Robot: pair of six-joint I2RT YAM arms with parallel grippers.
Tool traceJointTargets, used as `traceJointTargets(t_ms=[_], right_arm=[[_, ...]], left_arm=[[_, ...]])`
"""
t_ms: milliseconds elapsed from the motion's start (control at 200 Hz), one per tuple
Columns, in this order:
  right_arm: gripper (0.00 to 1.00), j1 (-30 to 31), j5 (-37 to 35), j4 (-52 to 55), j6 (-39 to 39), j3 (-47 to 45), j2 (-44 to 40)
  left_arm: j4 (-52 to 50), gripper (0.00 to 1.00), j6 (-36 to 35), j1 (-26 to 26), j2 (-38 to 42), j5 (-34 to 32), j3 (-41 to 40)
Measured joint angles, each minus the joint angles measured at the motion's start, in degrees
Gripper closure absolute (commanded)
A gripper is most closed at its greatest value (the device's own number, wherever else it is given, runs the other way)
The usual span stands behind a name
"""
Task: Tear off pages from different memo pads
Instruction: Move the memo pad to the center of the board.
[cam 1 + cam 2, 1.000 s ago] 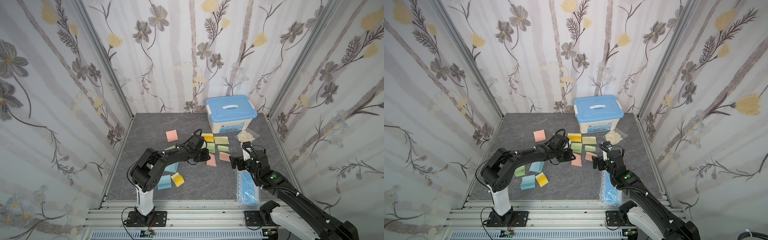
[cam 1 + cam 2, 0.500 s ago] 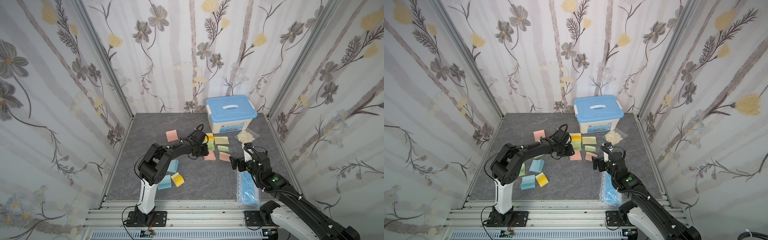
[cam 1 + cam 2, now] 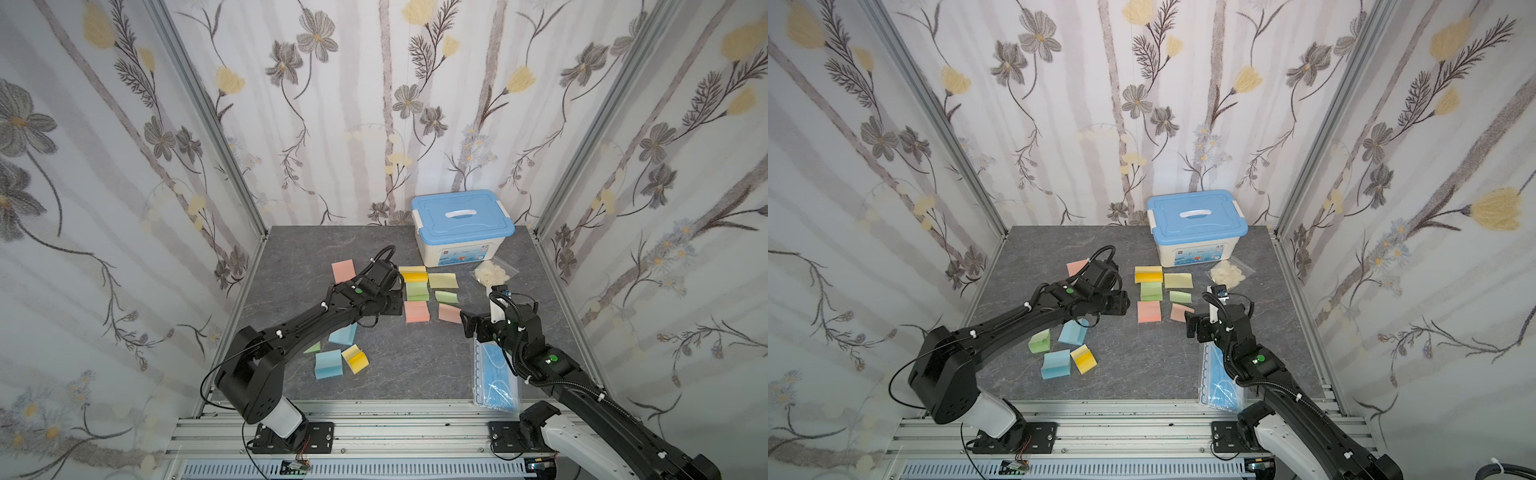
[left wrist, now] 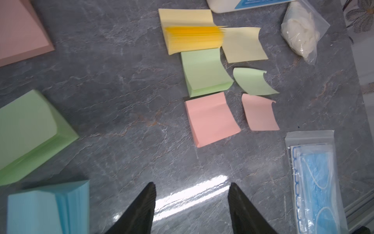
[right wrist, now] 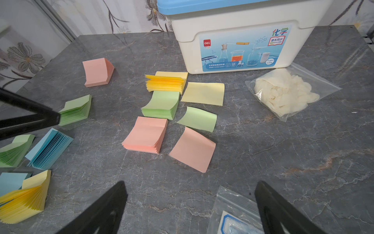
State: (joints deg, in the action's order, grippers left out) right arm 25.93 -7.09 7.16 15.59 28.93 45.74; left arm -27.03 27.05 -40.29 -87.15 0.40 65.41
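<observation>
Memo pads (image 3: 417,290), small square pastel paper stacks, lie in two groups on a grey marbled counter (image 3: 415,365). Mid-counter, a yellow pad (image 5: 166,82), a green pad (image 5: 162,105) and a pink pad (image 5: 145,134) sit in a column, each with one loose, slightly curled page of its colour just beside it: yellow page (image 5: 203,93), green page (image 5: 197,119), pink page (image 5: 192,150). Three pages therefore look torn off. Apparently left to do: a lone pink pad (image 5: 98,72) and a cluster of green, blue and yellow pads (image 3: 1056,364), with no loose sheets beside them. The left hand (image 4: 191,185) hovers near the column, fingers partly apart, holding nothing. The right hand (image 5: 190,183) is spread wide, empty.
</observation>
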Motion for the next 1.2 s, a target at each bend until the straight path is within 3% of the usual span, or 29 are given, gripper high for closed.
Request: traceJointTargets(t_ms=[275, 385, 654, 924, 1199], right_arm=[[0.00, 2.67, 3.28, 1.51, 1.95, 1.60, 3.52], [0.00, 5.64, 3.87, 2.43, 2.01, 2.80, 6.08], [0.00, 10.21, 3.85, 3.85, 1.95, 5.46, 10.05], [0.00, 10.54, 2.75, 5.88, 1.73, 4.33, 6.71], [0.00, 10.54, 1.97, 8.02, 1.11, 4.04, 2.75]], left_arm=[[-6.88, 0.34, 6.25, 0.00, 25.35, -9.31, -20.24], [-9.16, 0.34, 8.39, 0.42, 29.68, -10.71, -24.48], [-1.31, 0.36, 14.19, 0.46, 22.51, -2.01, -31.36], [7.50, 0.38, 15.23, 0.09, 13.35, 0.61, -32.94], [24.11, 0.39, 15.15, -3.39, 4.96, 2.16, -31.78]])
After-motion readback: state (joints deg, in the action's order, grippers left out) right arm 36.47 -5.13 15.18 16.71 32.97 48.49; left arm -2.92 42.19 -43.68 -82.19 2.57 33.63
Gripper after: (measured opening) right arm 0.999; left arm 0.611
